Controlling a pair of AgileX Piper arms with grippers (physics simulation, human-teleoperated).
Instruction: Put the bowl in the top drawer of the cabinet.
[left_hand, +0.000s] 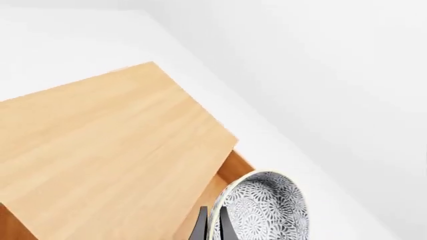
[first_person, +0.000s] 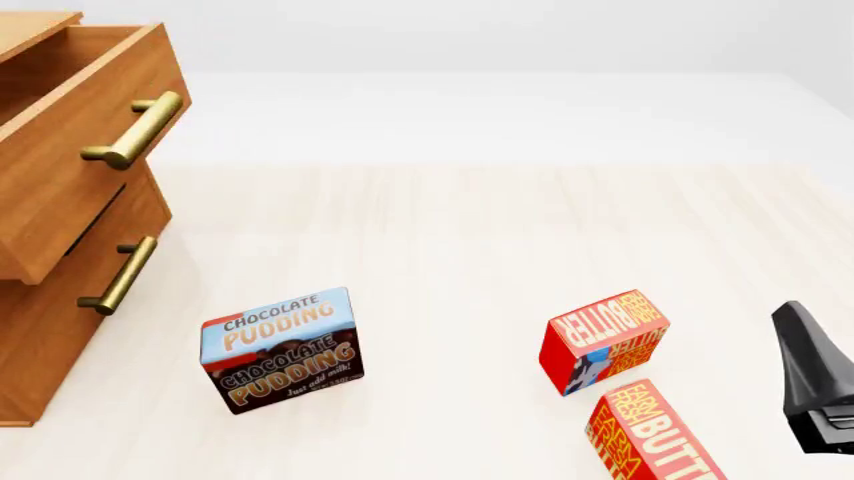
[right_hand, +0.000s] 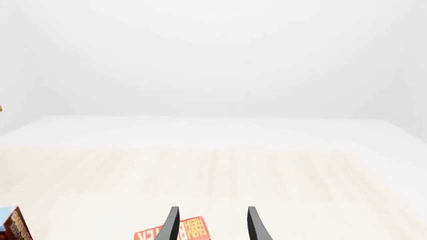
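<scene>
Bowl (left_hand: 267, 210) pinched at its rim by our left gripper (left_hand: 211, 226), hanging over the pulled-out top drawer (first_person: 83, 110) of the cabinet (first_person: 40, 330), at 10 o'clock on the table (first_person: 507, 240). Right gripper (right_hand: 211, 224) spread wide, holding nothing, above a butter box (right_hand: 180, 232).

Each gripper (right_hand: 210, 225) has thin, dark grey, tapering blade-like fingers (left_hand: 201, 225).
</scene>
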